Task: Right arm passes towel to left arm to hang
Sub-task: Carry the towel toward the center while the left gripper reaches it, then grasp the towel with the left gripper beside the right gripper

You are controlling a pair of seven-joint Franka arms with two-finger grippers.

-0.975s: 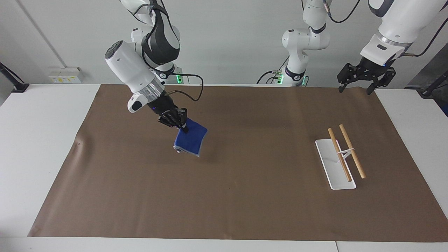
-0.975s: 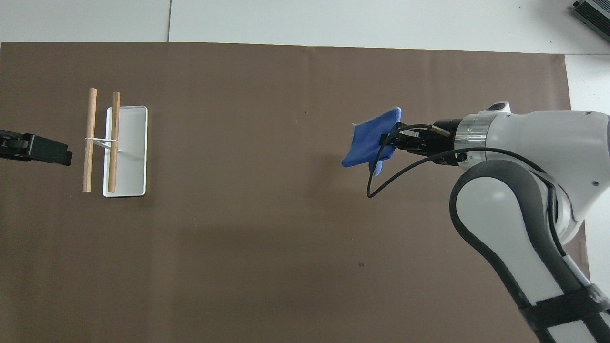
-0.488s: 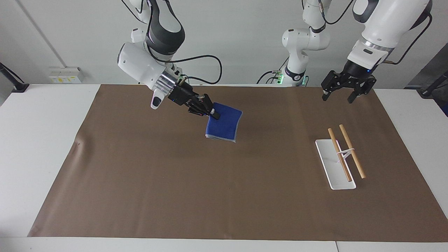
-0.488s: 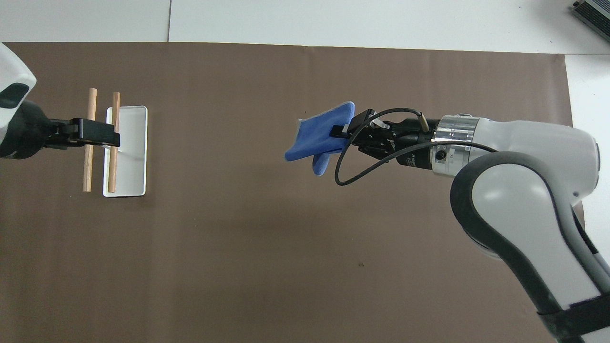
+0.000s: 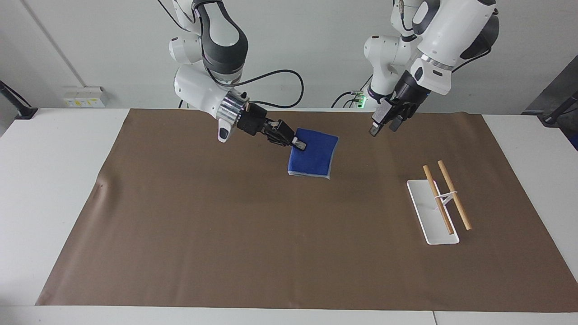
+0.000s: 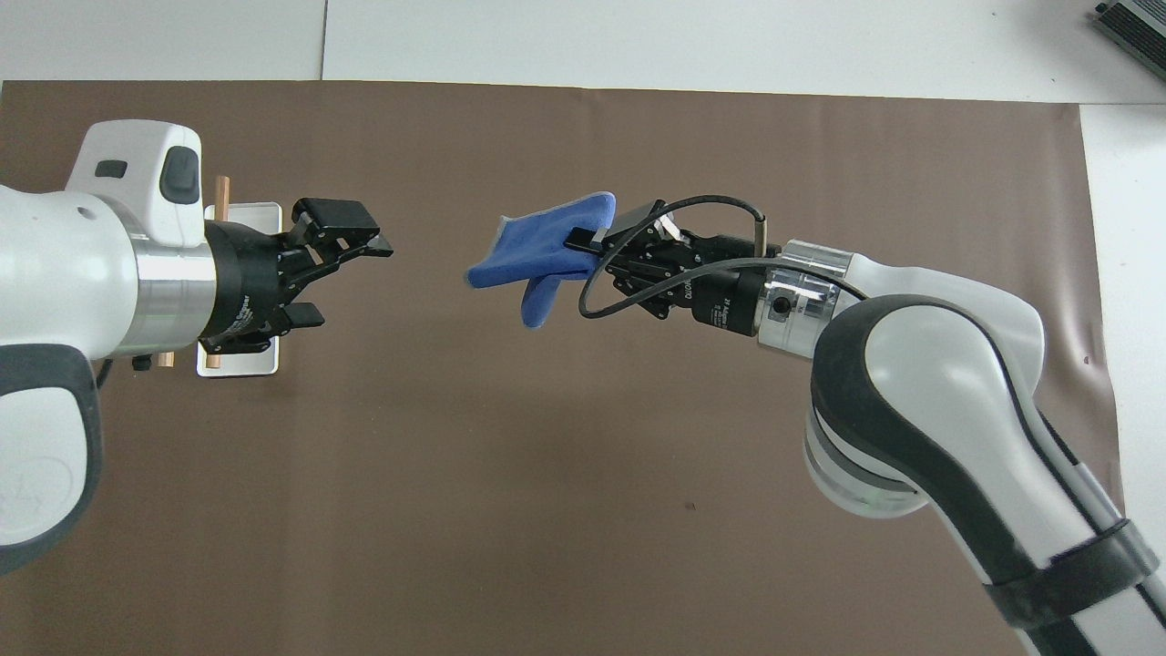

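I see the towel [image 5: 314, 153], bright blue with pale grey edging, hanging folded in the air over the middle of the brown mat [image 5: 271, 234], toward the counter [image 5: 54, 180] edge nearest the robots. My right tool [image 5: 298, 144] is pinching its upper corner. My left tool [image 5: 384, 125] hovers beside it with fingers spread, not touching. At the left arm's end of the mat, the white tray [image 5: 426, 212] holds a stand with two wooden rods [image 5: 454, 195].
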